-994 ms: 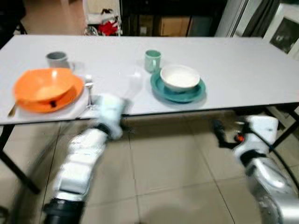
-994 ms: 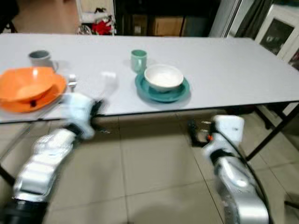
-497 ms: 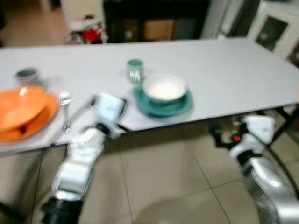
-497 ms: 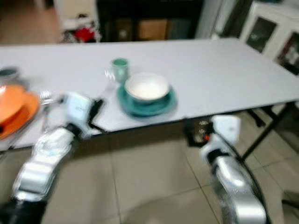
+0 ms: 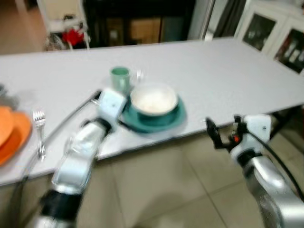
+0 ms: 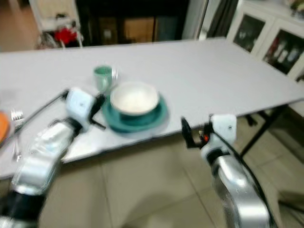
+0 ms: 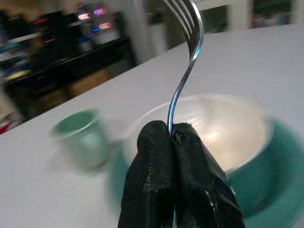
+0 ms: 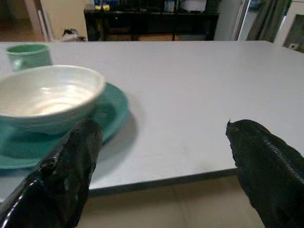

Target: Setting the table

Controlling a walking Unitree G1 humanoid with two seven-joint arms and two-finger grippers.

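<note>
A white bowl (image 5: 154, 99) sits on a teal plate (image 5: 176, 114) near the white table's (image 5: 228, 71) front edge, with a green cup (image 5: 119, 78) just behind it to the left. My left gripper (image 7: 172, 130) is shut on the handle of a silver fork (image 7: 187, 57), whose tines point up. It hovers at the plate's left side, close to the cup (image 7: 78, 135). My right gripper (image 8: 161, 127) is open, fingers wide apart, level with the table's front edge to the right of the plate (image 8: 111, 107).
A second fork (image 5: 39, 128) lies on the table beside an orange plate (image 5: 9, 135) at the far left. Dark furniture stands behind the table. A white glass-door cabinet (image 5: 280, 42) is at the right. The floor is tiled below.
The camera swung right, so the scene slid left. My left gripper carried the fork a short way to the teal plate's left side. My right gripper moved slightly toward the table edge.
</note>
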